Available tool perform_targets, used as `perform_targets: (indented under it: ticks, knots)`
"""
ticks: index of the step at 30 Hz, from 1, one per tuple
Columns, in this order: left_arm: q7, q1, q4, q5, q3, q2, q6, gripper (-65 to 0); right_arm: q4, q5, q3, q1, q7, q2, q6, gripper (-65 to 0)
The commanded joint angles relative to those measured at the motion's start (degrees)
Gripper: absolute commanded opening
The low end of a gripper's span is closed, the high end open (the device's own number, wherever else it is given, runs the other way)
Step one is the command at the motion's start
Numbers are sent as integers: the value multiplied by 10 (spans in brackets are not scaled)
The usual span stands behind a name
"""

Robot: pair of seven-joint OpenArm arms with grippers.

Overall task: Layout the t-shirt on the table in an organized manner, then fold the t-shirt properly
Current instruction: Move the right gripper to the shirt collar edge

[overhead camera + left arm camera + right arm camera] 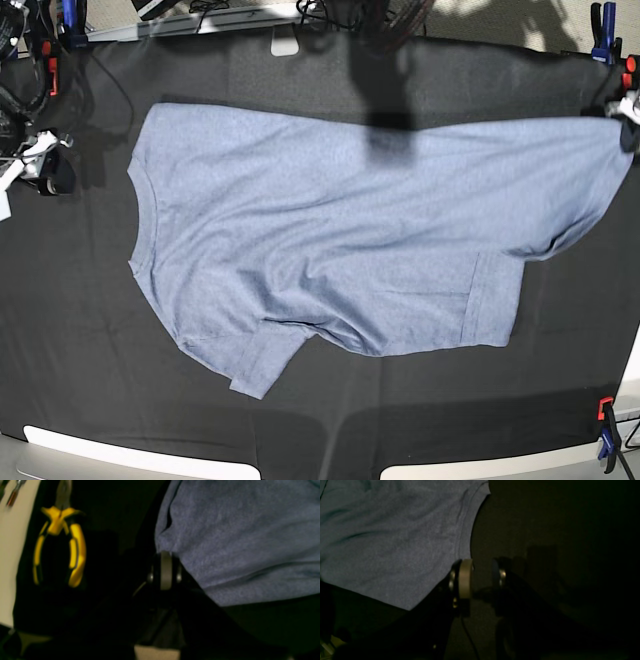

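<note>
Black cloth table (90,380), clamps (606,448) at edges, t-shirt (350,230) spread, left hand (165,570) pinching hem, right hand (482,576) part-open.

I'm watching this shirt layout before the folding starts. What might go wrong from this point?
1. The left gripper is shut on a corner of the t-shirt near the table edge; pulling further may drag cloth off.
2. The right gripper stands open beside the hem, holding nothing, so the pull is one-sided.
3. A sleeve lies folded under; folding now may trap it.
</note>
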Motion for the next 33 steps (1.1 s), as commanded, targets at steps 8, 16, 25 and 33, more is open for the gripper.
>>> perform_targets:
  ticks: [8, 16, 25, 33]
  knots:
    - [5, 30, 60, -6, -11, -8, 41, -650, 10, 8, 2, 2, 11, 12, 3, -513]
    - [-19, 29, 63, -27, -11, 42, 32, -650, 36, 83, 2, -55, 11, 12, 32, -514]
    - [-26, 23, 63, -27, -11, 68, -2, -650, 73, 87, 2, -158, 11, -53, 32, -513]
    - [-30, 7, 63, -27, -11, 68, -5, -650, 73, 11, 2, -168, 11, -101, 41, -513]
